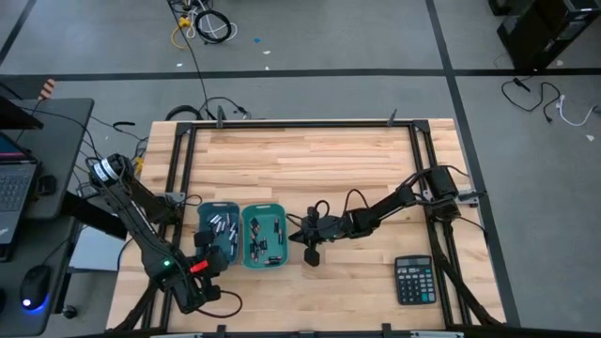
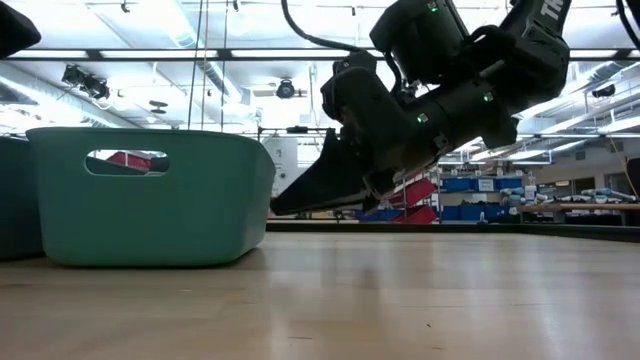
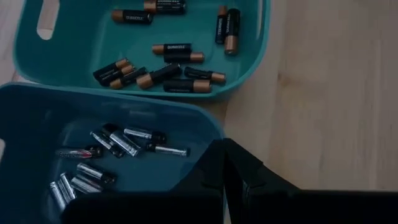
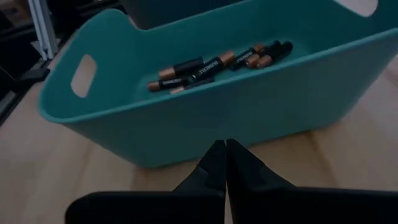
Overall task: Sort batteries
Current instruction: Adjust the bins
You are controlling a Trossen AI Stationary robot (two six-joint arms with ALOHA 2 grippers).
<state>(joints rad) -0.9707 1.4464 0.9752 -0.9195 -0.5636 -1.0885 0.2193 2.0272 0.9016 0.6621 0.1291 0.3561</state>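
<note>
While both pincers are pinched fully closed and carry nothing, the right pincer (image 4: 225, 163) hovers just beside the outer wall of the right bin (image 4: 186, 127), and the left pincer (image 3: 225, 177) hangs over the near corner of the left bin (image 3: 25, 124). Silver-and-black batteries (image 3: 112, 144) lie loose in the left bin and copper-topped batteries (image 3: 165, 65) in the right bin; no cell shows on the bare tabletop (image 1: 310, 160). Each cell looks small, rigid, smooth and prone to rolling, so I would nip it across mid-body.
</note>
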